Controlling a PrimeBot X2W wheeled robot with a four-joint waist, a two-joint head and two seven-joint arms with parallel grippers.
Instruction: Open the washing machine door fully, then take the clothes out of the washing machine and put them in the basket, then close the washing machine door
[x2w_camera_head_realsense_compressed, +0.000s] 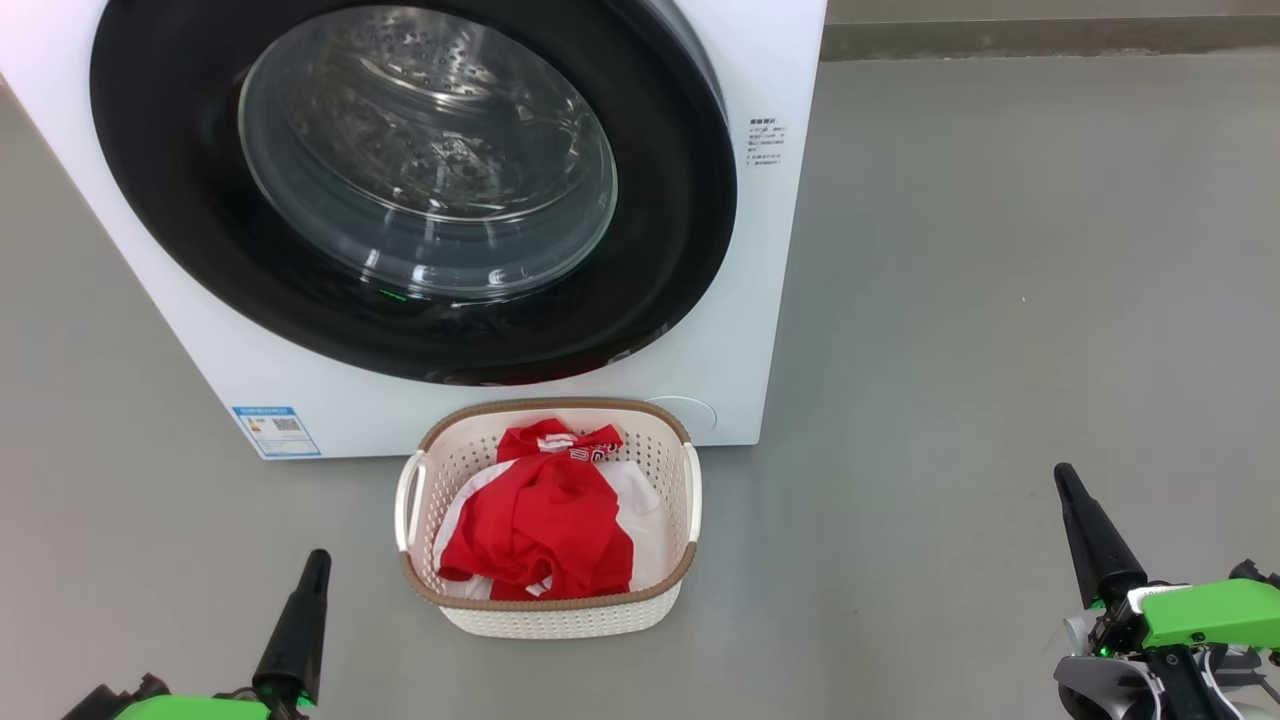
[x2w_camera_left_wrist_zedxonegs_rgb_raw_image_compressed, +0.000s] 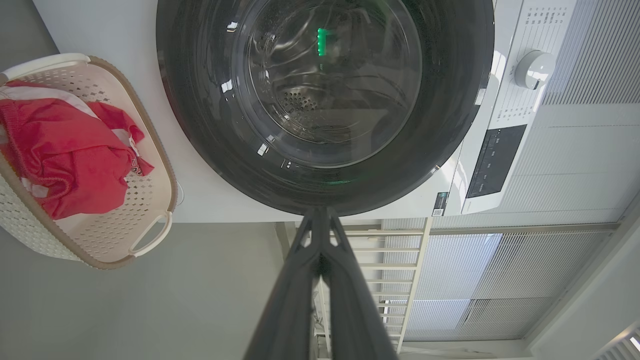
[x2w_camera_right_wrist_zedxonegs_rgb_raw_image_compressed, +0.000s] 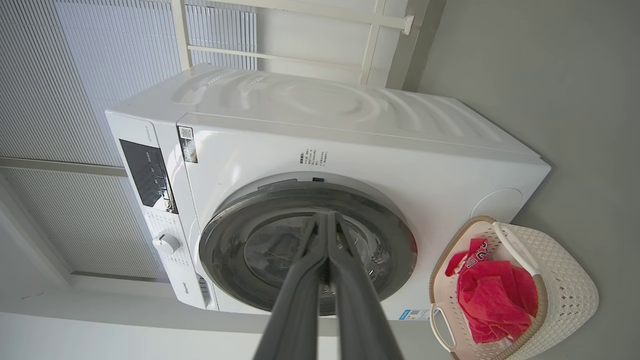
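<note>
The white washing machine (x2w_camera_head_realsense_compressed: 770, 300) stands ahead with its black-rimmed round door (x2w_camera_head_realsense_compressed: 180, 200) shut against the front; through the glass I see bare steel drum. On the floor in front of it sits the cream basket (x2w_camera_head_realsense_compressed: 560, 615), and red and white clothes (x2w_camera_head_realsense_compressed: 540, 520) lie heaped inside. My left gripper (x2w_camera_head_realsense_compressed: 316, 560) is shut, low at the left of the basket, holding nothing. My right gripper (x2w_camera_head_realsense_compressed: 1064, 476) is shut too, off to the basket's right, nothing in it. Both wrist views look at the door (x2w_camera_left_wrist_zedxonegs_rgb_raw_image_compressed: 210, 125) (x2w_camera_right_wrist_zedxonegs_rgb_raw_image_compressed: 225, 235) past closed fingers.
Grey floor (x2w_camera_head_realsense_compressed: 1000, 300) stretches to the right of the machine and around the basket. A control panel with a knob (x2w_camera_left_wrist_zedxonegs_rgb_raw_image_compressed: 534, 70) sits on the machine's top front. Ribbed wall panels and a white rail (x2w_camera_right_wrist_zedxonegs_rgb_raw_image_compressed: 300, 15) stand behind the machine.
</note>
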